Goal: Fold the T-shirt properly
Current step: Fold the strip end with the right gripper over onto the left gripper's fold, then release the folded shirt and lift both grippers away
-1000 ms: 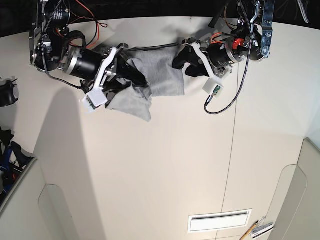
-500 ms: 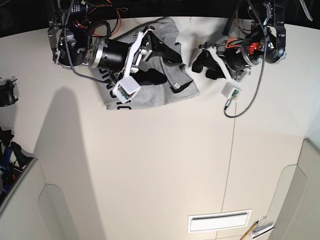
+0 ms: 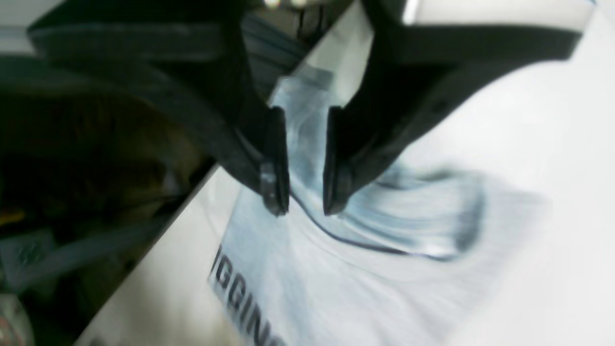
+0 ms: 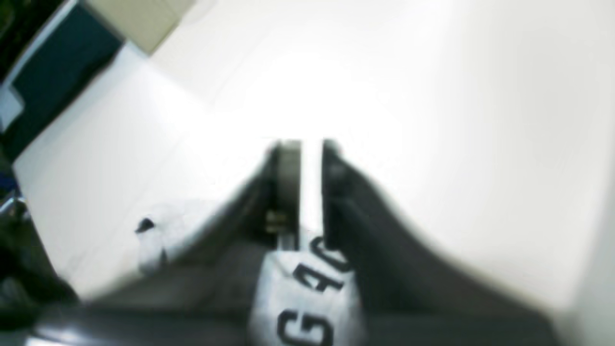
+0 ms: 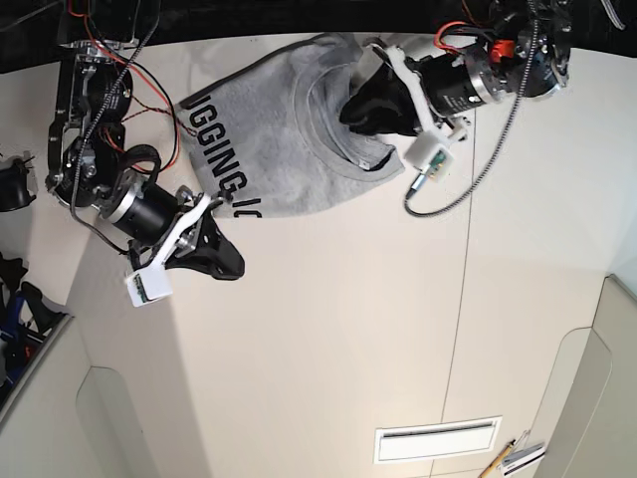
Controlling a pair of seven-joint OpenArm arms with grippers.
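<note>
Left gripper (image 3: 306, 211): we find its fingertips parted, with a strip of grey cloth visible in the gap and nothing evidently pinched. Its wrist view puts it over the T-shirt (image 5: 254, 119), at the band of doubled cloth (image 5: 320, 105); whether the tips touch the fabric we cannot tell. We judge that it is placed there to take or settle that layer, since this is the uneven part of the bundle.

Right gripper (image 4: 311, 144): we record a narrow gap between its fingers, with no cloth held at the tips. In the base view it is beside the garment's lettered end, over the pale table (image 5: 328, 319). We take this position as leaving the printed panel uncovered while the other arm works.

We locate the T-shirt at the far side of the table, partly folded, with black lettering (image 5: 221, 149) facing up along one end. The opposite end carries the loose, curved layer and spreads wider, so the outline is not square. We cannot identify every overlap as sleeve or neck.

In our judgement folding is well advanced but unfinished. The next move calls for a shallow grip on the upper layer and a level draw; a deep pinch could catch the layers below and undo the fold.
</note>
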